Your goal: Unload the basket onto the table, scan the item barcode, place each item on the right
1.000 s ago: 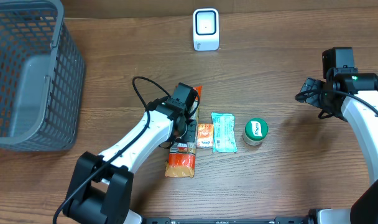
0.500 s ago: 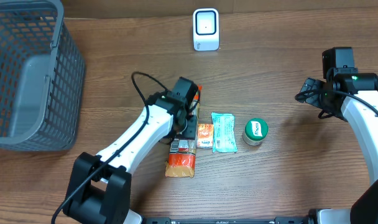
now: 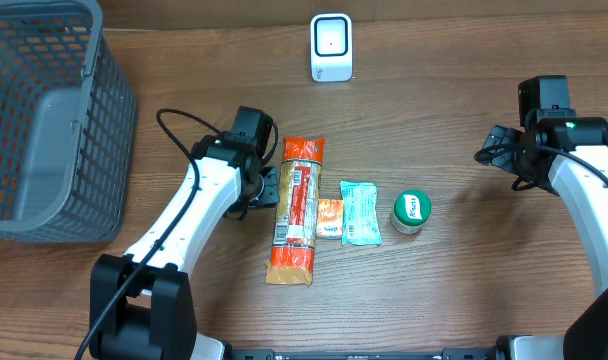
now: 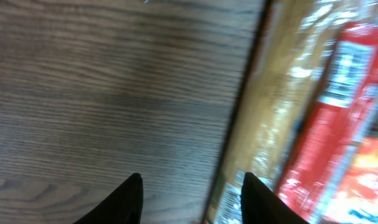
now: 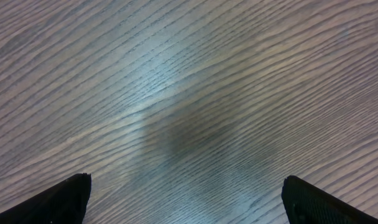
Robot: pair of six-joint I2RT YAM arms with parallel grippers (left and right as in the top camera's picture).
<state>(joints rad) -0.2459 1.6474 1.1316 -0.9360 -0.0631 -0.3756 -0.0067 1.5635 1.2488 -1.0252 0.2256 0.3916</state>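
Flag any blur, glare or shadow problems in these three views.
Overhead: sharp and evenly lit, only soft shadows. Left wrist: smeared throughout, the print on the snack packet is unreadable, with glare streaks on its wrapper. Right wrist: the wood grain of the table is crisp, with a pale glare patch and a dim shadow near the middle.

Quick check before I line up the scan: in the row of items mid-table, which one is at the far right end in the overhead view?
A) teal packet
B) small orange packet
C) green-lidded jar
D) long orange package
C: in the overhead view the green-lidded jar stands right of the teal packet, with the small orange packet and the long orange package further left.
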